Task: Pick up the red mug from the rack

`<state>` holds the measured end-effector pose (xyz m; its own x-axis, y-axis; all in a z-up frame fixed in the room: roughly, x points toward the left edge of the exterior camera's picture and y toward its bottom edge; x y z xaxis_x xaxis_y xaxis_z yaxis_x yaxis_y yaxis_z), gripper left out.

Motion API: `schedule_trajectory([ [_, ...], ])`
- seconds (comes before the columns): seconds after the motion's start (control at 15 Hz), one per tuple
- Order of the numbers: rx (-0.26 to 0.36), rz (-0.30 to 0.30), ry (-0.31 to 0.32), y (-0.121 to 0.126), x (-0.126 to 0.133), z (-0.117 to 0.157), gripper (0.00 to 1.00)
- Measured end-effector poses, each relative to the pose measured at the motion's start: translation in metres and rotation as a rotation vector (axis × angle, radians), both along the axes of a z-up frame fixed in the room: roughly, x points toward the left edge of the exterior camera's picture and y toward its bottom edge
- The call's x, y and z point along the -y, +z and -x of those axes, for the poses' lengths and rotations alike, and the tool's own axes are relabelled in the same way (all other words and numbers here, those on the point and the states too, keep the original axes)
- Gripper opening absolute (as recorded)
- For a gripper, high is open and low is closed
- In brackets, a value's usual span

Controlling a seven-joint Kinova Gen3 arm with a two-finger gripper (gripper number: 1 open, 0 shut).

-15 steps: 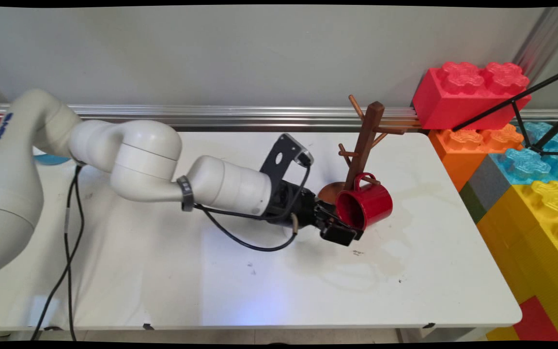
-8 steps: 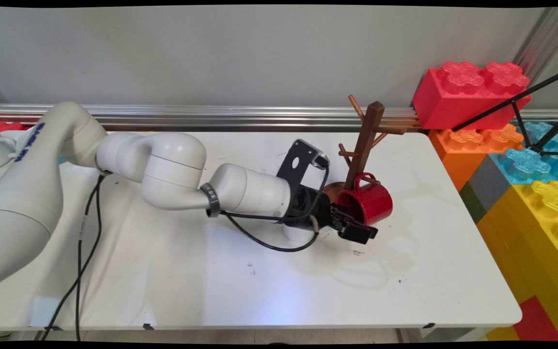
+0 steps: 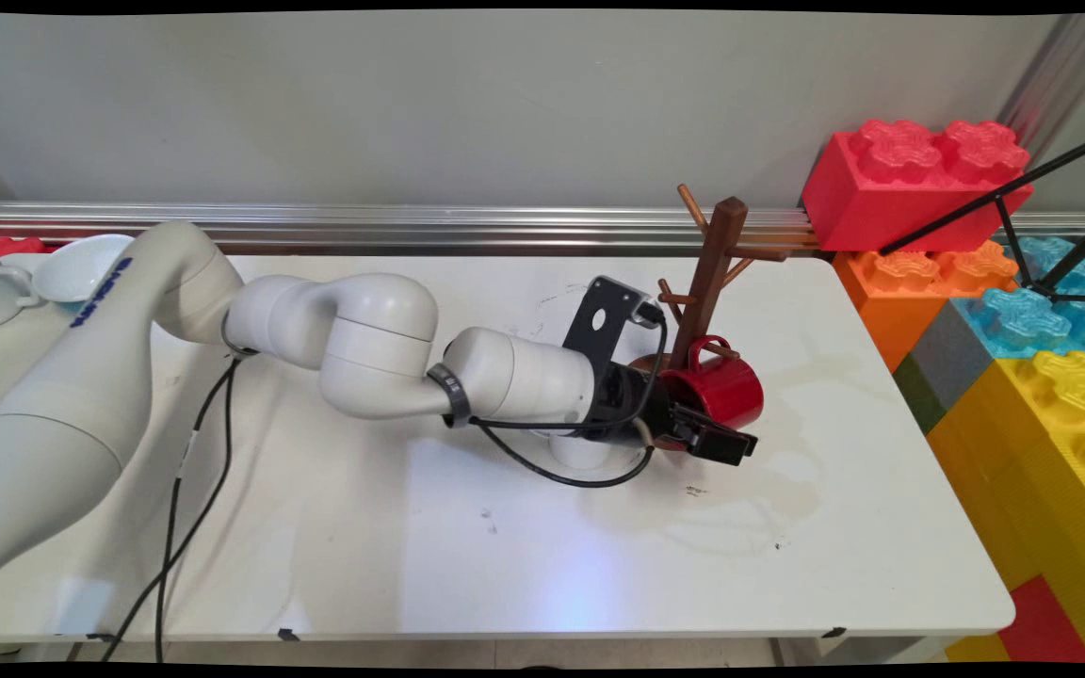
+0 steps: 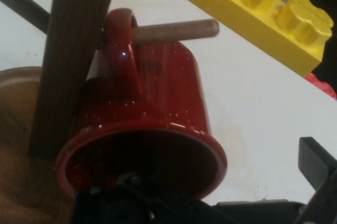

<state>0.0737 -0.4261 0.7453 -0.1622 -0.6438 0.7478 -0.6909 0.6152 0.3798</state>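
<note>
Currently the red mug [image 3: 726, 391] hangs by its handle on a low peg [image 4: 176, 30] of the wooden mug tree [image 3: 707, 282], mouth facing the gripper [image 3: 717, 441]. Gripper sits at the mug's rim, spread wide, holding nothing; only 1 of its fingers [image 4: 316, 163] shows, clear of the mug, over the desk [image 3: 505, 546].

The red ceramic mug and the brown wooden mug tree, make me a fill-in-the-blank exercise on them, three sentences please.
1. The red ceramic mug hangs by its ____ on a peg.
2. That peg belongs to the brown wooden mug tree, which stands on the white ____.
3. The black two-finger gripper is at the mug's open ____.

Missing words: handle; table; mouth
</note>
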Motion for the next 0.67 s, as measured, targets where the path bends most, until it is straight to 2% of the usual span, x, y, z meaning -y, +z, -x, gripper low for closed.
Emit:
schedule_trajectory([
  [0.53, -0.030, -0.022, 0.045, -0.0054, 0.0056, 0.0096, 1.00],
  [0.6, -0.031, -0.022, 0.049, -0.0053, 0.0062, 0.0100, 0.00],
  [0.67, -0.032, -0.022, 0.052, -0.0054, 0.0069, 0.0103, 0.00],
])
